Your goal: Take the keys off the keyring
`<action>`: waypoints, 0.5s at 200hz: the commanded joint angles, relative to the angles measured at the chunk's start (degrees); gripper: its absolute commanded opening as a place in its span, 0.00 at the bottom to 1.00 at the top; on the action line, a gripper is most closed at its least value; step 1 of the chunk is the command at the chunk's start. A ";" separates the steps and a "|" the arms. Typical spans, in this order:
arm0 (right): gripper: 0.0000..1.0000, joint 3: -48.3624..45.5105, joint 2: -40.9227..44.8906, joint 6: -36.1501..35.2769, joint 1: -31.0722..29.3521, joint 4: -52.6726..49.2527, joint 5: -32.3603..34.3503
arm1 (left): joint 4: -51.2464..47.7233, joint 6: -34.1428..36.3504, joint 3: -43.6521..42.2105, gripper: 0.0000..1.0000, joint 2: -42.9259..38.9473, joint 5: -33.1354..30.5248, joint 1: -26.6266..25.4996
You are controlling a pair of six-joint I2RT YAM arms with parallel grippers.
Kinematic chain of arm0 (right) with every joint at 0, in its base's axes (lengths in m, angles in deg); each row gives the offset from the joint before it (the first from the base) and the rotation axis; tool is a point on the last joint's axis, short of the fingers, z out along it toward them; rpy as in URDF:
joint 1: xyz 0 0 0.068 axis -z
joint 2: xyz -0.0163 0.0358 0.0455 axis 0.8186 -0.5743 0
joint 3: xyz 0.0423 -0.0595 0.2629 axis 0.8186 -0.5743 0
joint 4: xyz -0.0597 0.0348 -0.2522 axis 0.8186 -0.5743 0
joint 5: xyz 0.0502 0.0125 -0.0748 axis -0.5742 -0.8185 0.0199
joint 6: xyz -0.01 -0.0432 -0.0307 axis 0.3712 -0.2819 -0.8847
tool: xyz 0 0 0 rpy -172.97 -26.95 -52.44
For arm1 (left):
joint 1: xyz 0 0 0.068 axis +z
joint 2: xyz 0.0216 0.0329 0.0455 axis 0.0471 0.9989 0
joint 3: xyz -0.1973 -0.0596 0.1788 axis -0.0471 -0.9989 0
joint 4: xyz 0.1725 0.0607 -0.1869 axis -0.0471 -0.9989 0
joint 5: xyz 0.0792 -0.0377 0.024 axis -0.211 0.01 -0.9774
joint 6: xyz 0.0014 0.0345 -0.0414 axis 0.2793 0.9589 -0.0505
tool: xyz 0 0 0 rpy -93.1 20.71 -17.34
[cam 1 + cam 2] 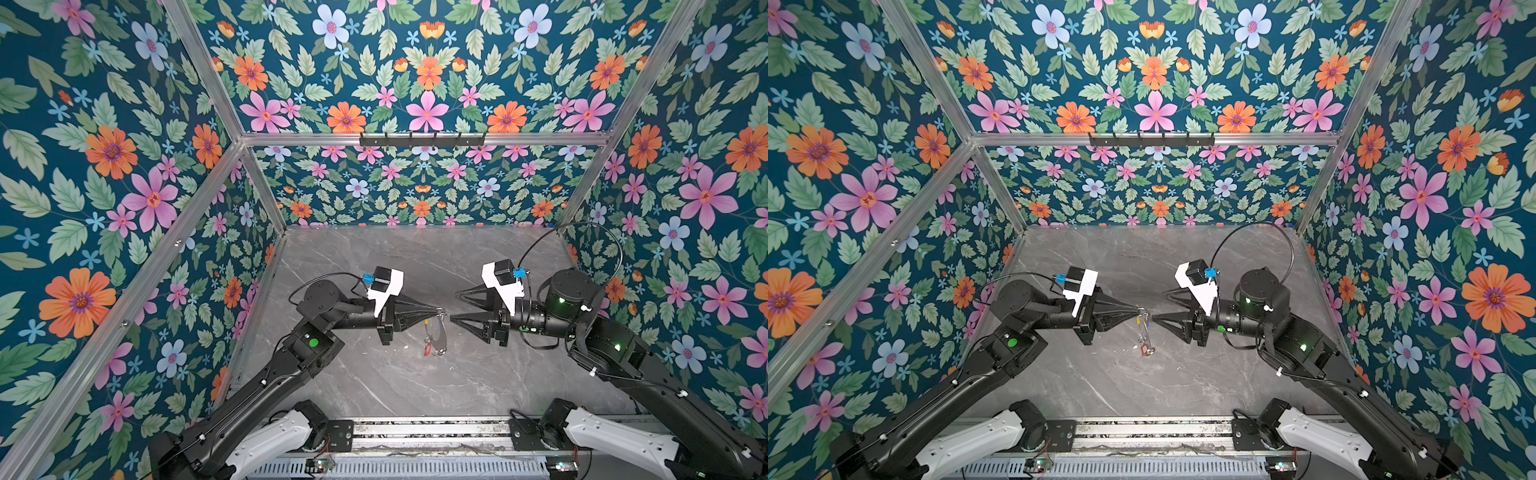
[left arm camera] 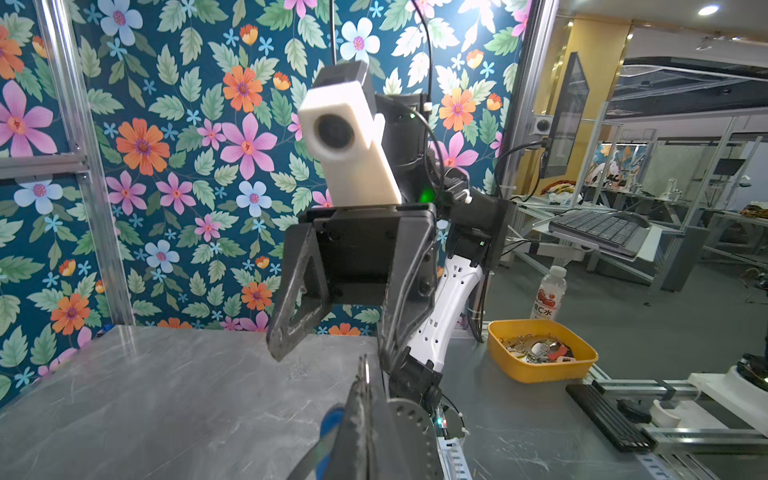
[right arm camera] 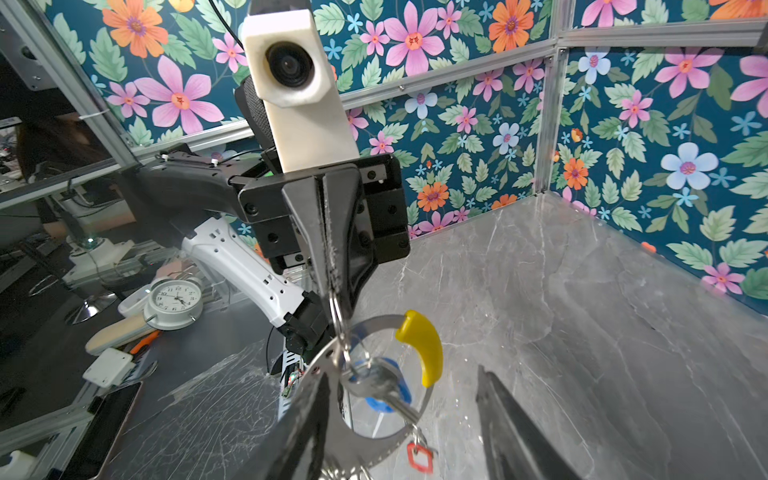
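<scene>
Keyring [image 1: 445, 336] hangs, in both top views, from the clenched left gripper [image 1: 439, 310]; the right gripper [image 1: 454, 306] stands spread and empty just beside it. In the right wrist view, the blue-tagged key [image 3: 386, 395] crosses the keyring's middle and the red tag [image 3: 415, 446] dangles below it. The best next move, I judge, is to pinch one key squarely and slide it off.

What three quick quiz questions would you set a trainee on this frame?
1. True or false: the right gripper grips the keyring.
2. The keyring's arc is: A green, B yellow, C white?
3. Fill in: the left gripper is ___ on the keyring.
Key: 1 false; 2 B; 3 shut.
</scene>
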 commanded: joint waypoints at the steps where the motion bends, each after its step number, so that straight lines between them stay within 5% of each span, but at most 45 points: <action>1: 0.58 -0.80 -0.33 0.86 -0.01 3.11 -4.33 | 7.32 -1.72 -0.63 0.00 -0.14 1.32 -0.07; 30: 0.58 -0.73 -2.01 1.58 0.00 3.74 -9.76 | 9.68 -3.25 -1.29 0.00 0.31 1.92 -0.06; 100: 0.52 -0.17 -4.78 2.53 -0.01 4.76 -11.30 | 15.75 -6.54 -3.41 0.00 0.83 2.80 -0.07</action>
